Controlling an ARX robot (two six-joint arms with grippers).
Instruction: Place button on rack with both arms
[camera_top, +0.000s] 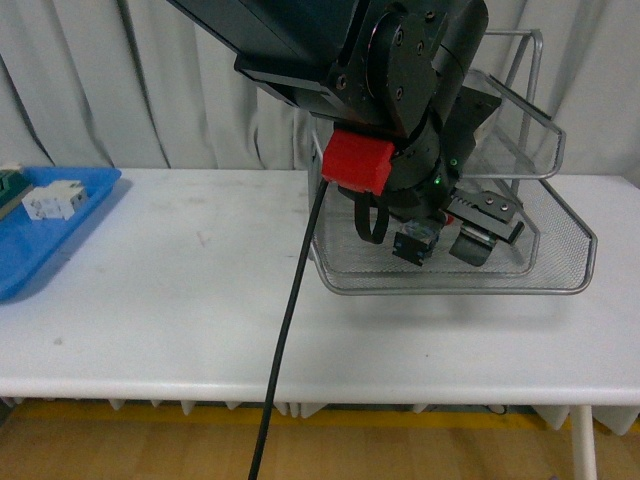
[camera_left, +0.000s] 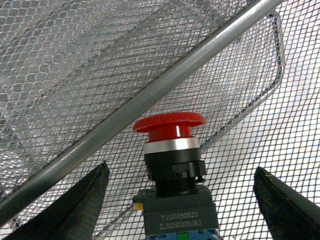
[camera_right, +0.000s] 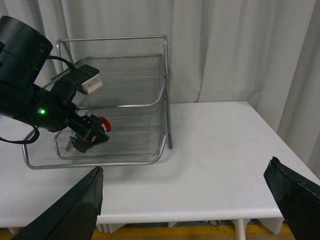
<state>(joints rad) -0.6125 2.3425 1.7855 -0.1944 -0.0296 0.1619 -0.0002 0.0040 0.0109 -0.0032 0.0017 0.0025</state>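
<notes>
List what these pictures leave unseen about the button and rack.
Left wrist view: the lower edge cuts off the base of the button; its contact with the rack mesh is unseen.
Front view: the left arm hides part of the button.
Right wrist view: button too small.

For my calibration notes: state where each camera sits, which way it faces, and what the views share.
Front view: on the body, facing the rack across the table; the left arm fills the top.
Left wrist view: on the left arm, close on the button between the open left claw.
Right wrist view: on the right arm, facing rack and left arm; open right claw shows.
Shared: all show the rack.
</notes>
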